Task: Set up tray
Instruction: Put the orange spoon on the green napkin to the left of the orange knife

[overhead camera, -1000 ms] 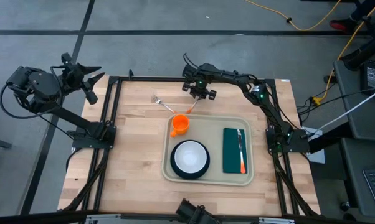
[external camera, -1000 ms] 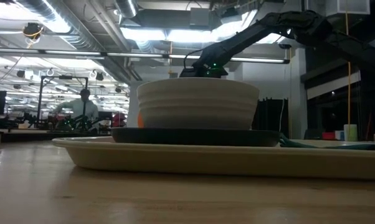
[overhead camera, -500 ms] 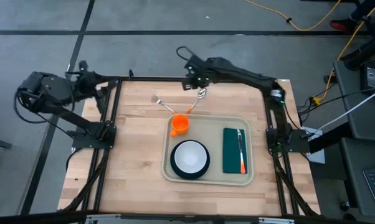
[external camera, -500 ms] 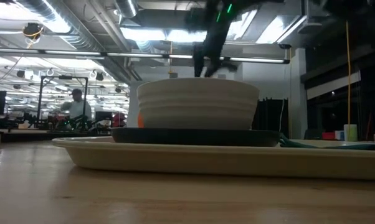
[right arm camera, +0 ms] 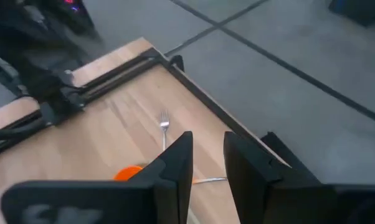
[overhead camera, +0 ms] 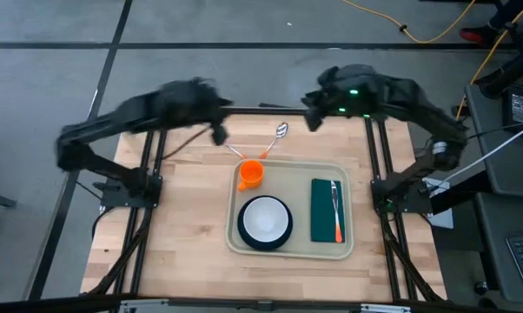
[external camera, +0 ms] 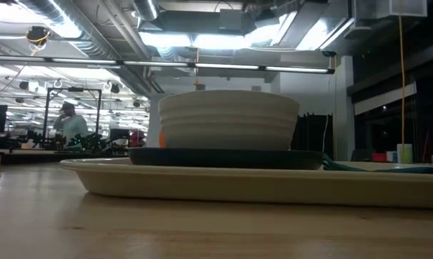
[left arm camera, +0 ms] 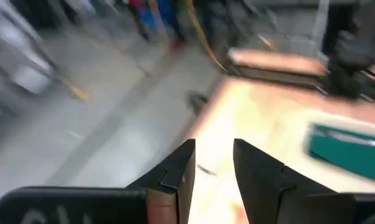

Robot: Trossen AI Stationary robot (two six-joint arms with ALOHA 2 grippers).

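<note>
From above, the tray sits mid-table holding the orange cup, the bowl on its plate and the napkin, while the right gripper that was over the spoon half a second ago has pulled off toward the far edge, and the left gripper has swung in from the side over the fork. At table height both arms are gone from behind the bowl, just the loaded tray. The wrist views show each gripper empty with a narrow gap between its fingers, so my guess is the left arm goes for the fork next.
</note>
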